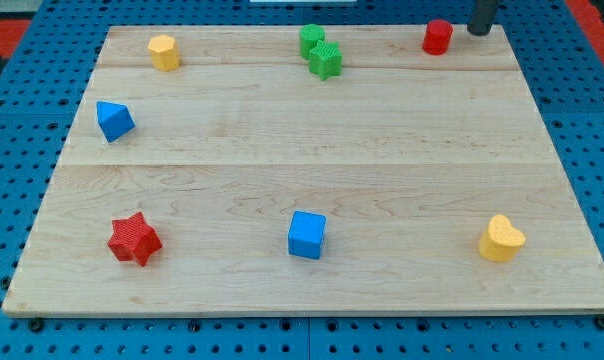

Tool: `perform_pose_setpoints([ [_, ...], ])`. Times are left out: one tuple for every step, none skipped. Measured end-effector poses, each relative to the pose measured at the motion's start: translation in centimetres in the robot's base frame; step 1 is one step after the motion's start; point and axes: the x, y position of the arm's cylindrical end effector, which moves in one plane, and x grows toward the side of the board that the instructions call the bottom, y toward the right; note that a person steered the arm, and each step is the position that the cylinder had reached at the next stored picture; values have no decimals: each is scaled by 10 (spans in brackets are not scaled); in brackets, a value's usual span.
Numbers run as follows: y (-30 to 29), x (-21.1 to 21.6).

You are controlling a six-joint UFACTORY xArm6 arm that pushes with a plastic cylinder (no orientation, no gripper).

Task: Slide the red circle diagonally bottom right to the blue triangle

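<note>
The red circle [437,37] stands near the board's top edge at the view's upper right. The blue triangle [113,120] lies far off at the view's left, in the upper half of the board. My tip [479,32] is the dark rod end at the view's top right, just right of the red circle with a small gap between them. The rod runs out of the view's top edge.
A yellow block [163,52] sits at the top left. Two green blocks [320,52] touch each other at the top centre. A red star [134,239] is at the bottom left, a blue cube [306,234] at the bottom centre, a yellow heart [501,239] at the bottom right.
</note>
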Motion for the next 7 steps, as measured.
perform_pose_setpoints([
  [-81,9],
  [-145,70],
  [-152,87],
  [-151,102],
  [-247,148],
  [-260,159],
  [-235,113],
])
